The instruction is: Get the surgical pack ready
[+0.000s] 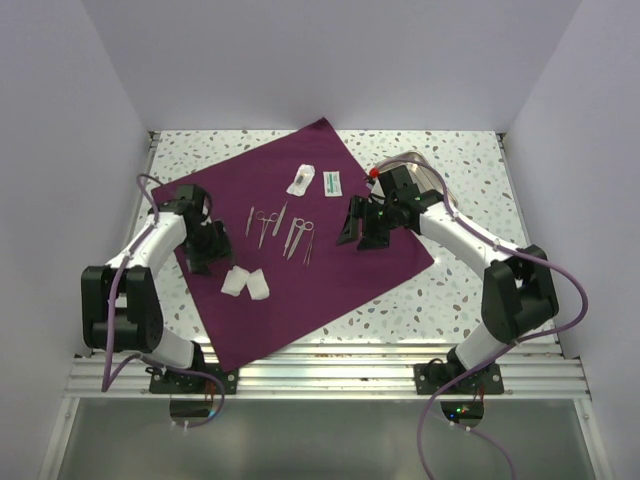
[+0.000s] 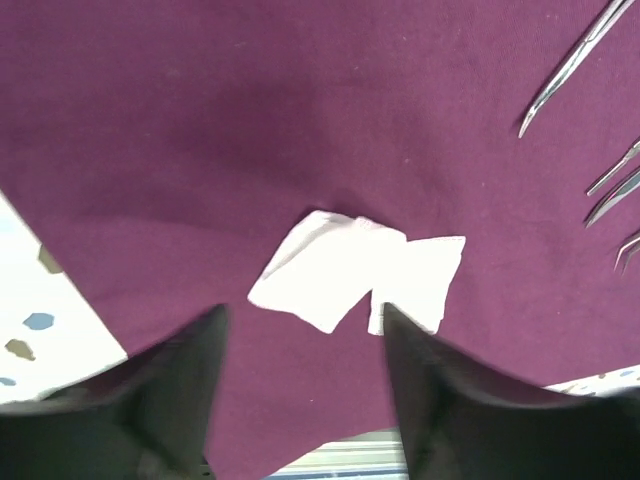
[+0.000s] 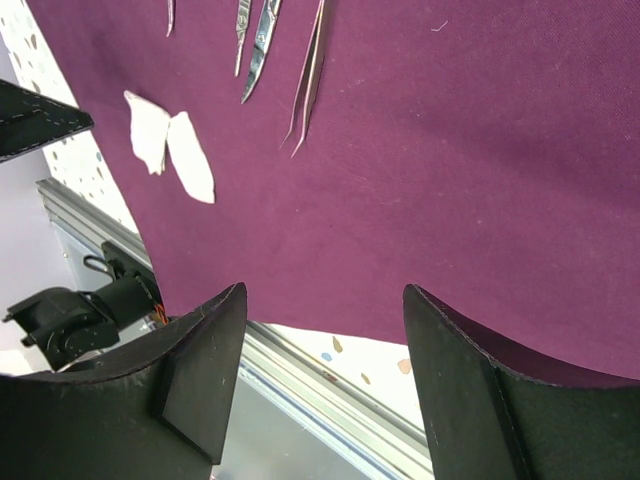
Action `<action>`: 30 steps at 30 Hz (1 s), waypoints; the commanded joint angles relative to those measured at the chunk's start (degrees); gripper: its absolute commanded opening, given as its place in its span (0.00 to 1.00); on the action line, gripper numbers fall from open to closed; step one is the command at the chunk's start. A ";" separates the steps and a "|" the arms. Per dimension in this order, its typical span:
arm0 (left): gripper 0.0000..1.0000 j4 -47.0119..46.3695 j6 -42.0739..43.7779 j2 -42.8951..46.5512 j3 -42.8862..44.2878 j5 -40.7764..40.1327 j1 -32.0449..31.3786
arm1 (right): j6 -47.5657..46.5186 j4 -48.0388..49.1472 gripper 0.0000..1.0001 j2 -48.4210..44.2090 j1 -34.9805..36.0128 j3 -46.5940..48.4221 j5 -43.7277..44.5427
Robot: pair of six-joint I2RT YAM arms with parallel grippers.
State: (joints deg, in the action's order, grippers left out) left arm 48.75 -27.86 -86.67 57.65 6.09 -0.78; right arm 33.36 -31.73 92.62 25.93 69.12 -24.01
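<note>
The surgical pack is a purple-maroon drape (image 1: 330,270) spread flat as a square sheet on the speckled table. Two white gauze squares (image 1: 245,283) lie side by side on its near-left part. Steel scissors and forceps (image 1: 282,228) lie in a row at its middle, with two small white packets (image 1: 316,181) behind them. My left gripper (image 1: 208,252) hovers over the drape's left edge, open, the gauze squares (image 2: 355,270) just beyond its empty fingers. My right gripper (image 1: 362,226) stands open and empty above the drape's right part. Its wrist view shows the drape (image 3: 420,150), instruments and gauze (image 3: 170,143).
A metal rail (image 1: 330,372) runs along the table's near edge by the arm bases. White walls close the left, right and back sides. A metal tray (image 1: 420,170) lies behind the right gripper. Speckled tabletop (image 1: 470,290) shows to the right of the drape.
</note>
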 commanded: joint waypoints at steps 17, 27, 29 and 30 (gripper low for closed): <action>0.53 -10.51 2.10 8.10 -8.96 8.94 0.16 | -1.28 1.32 0.67 0.10 0.43 0.13 -2.36; 0.48 -15.79 11.24 3.62 -5.00 9.91 0.07 | -1.72 0.79 0.68 0.98 1.40 1.10 -2.97; 0.52 -17.28 13.26 3.00 -5.09 10.17 0.07 | -2.07 0.35 0.68 0.90 1.49 1.28 -2.80; 0.52 -17.81 13.88 2.91 -5.26 10.17 0.07 | -2.16 0.26 0.68 0.81 1.49 1.28 -2.80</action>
State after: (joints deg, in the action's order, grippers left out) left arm 34.94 -18.72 -83.22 50.78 15.07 -0.78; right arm 32.62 -31.75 93.51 27.27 69.19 -25.54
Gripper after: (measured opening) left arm 0.517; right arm 0.676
